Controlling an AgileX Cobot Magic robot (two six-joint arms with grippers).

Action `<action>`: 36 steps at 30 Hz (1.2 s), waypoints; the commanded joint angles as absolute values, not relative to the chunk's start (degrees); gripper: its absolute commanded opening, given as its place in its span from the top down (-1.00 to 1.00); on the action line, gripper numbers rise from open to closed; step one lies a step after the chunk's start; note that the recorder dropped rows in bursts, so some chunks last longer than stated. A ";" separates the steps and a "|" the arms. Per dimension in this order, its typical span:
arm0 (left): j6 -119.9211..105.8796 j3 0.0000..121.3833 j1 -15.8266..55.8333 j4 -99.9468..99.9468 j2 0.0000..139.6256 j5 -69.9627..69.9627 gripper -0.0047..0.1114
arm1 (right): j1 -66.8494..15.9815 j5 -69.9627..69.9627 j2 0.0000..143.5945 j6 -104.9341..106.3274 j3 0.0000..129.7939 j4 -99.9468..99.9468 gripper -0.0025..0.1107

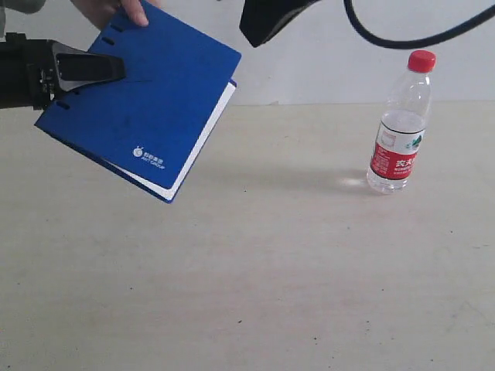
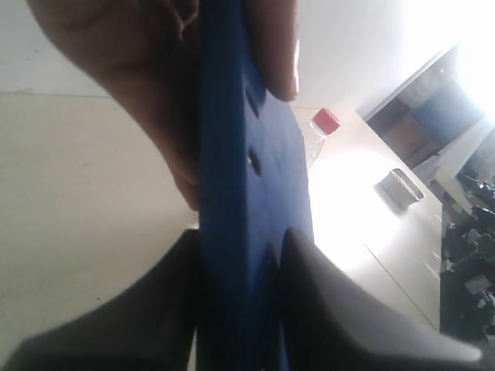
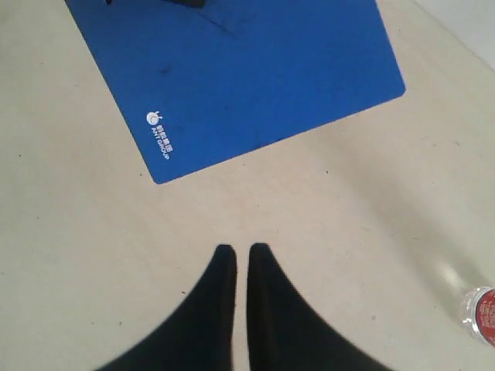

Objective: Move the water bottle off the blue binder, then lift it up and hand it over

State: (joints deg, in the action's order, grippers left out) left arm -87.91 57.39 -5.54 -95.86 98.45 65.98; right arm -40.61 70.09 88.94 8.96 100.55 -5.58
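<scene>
The blue binder (image 1: pixel 155 108) hangs tilted above the left side of the table, and my left gripper (image 1: pixel 108 73) is shut on its holed spine edge. In the left wrist view the binder (image 2: pixel 251 232) runs edge-on between the two black fingers (image 2: pixel 325 309). A person's hand (image 1: pixel 116 9) also grips its top edge. The water bottle (image 1: pixel 401 124) stands upright on the table at the right, apart from the binder, with nothing touching it. My right gripper (image 3: pixel 240 251) is shut and empty, high over the table between the binder (image 3: pixel 240 69) and the bottle (image 3: pixel 481 313).
The beige table (image 1: pixel 271 270) spreads below both arms. The right arm's black end (image 1: pixel 267 19) and its cable (image 1: pixel 402 39) hang at the top of the exterior view. A small metal container (image 2: pixel 400 188) sits on a surface beyond the bottle.
</scene>
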 commanded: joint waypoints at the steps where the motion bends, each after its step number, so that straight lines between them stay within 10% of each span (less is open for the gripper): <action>1: -88.19 59.60 -2.54 -99.95 97.49 69.96 0.84 | -40.52 69.96 88.49 9.48 98.42 -5.70 0.96; 20: -84.49 59.64 -6.14 -92.22 97.49 67.02 -0.47 | -40.52 69.96 88.49 9.86 97.12 -5.41 0.96; 28: -66.86 57.64 -13.52 -80.56 97.49 49.97 -0.15 | -40.52 69.96 88.49 9.86 97.12 -3.85 0.96; 36: -79.27 55.33 -16.14 -93.73 96.41 69.96 0.05 | -40.52 69.96 88.49 9.60 93.22 -1.95 0.96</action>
